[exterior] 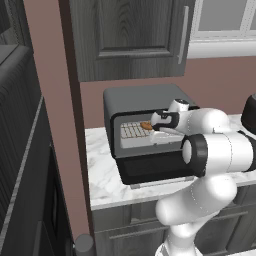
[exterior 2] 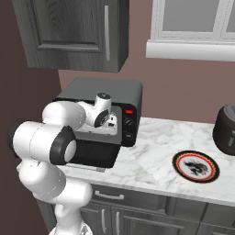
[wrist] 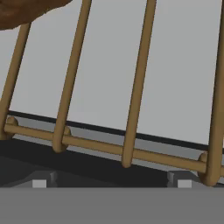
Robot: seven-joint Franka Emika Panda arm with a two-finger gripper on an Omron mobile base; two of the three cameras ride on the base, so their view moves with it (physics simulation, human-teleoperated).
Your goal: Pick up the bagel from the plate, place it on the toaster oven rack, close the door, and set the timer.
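The toaster oven stands on the marble counter with its black door folded down and open. On the toaster oven rack inside lies the golden-brown bagel, near the rack's middle. My gripper reaches into the oven's mouth just right of the bagel. In the hand view its fingertips stand wide apart, open, over the rack's bars, with nothing between them. The bagel shows at that view's top left corner. The plate sits bare on the counter to the right.
The oven's knobs are on its right front panel. A dark round appliance stands at the counter's far right. A grey wall cabinet hangs above the oven. A brown wall column borders the counter's left end.
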